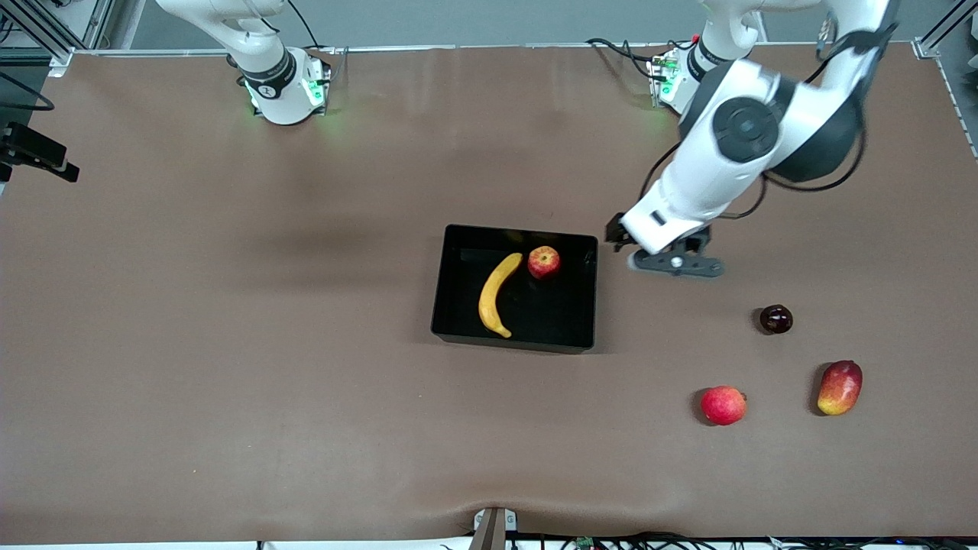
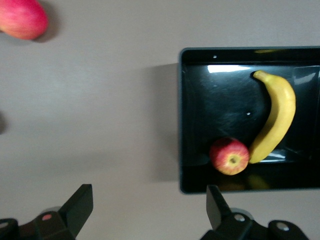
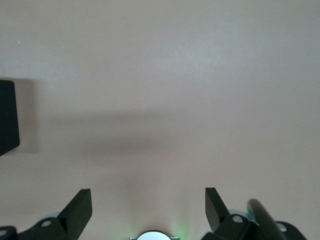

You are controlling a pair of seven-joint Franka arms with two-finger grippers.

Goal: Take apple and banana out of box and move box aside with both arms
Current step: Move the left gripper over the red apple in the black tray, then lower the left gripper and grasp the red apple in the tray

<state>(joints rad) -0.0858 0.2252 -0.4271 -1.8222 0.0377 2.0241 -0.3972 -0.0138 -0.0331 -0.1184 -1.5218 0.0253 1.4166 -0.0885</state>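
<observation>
**Fruit in the bin, both grippers empty**

Nearest the front camera, a red apple [image 1: 723, 405] is seen on the table [image 1: 229, 344], with a mango [image 1: 840, 387] just a bit farther up, toward the left arm's end. A small dark fruit [image 1: 775, 318] is parked farther from the camera than those two. Mid-table, the bin [image 1: 458, 305] is set flat, and the banana [image 1: 497, 293] is laid inside it, with the streaked apple [image 1: 543, 262] right at its upper tip, touching or nearly so. The left gripper [image 1: 676, 262] is held over bare table just beside the bin, on the side toward the left arm's end. Nothing is carried by it. The right gripper is only partly caught in this view, clipped by the left edge; the arm's base is shown.

From the left wrist, the left gripper's fingers [image 2: 79, 206] are seen spread wide apart with nothing between them. The bin [image 2: 181, 120] is in shot with the banana [image 2: 276, 122] and streaked apple [image 2: 229, 156] inside, and the red apple [image 2: 21, 18] is cut off at the frame's corner.

From the right wrist, the right gripper [image 3: 149, 210] is held over plain table, fingers [image 3: 79, 207] wide apart and empty. A dark block [image 3: 7, 116] is clipped by the frame edge; what it is can't be told.
</observation>
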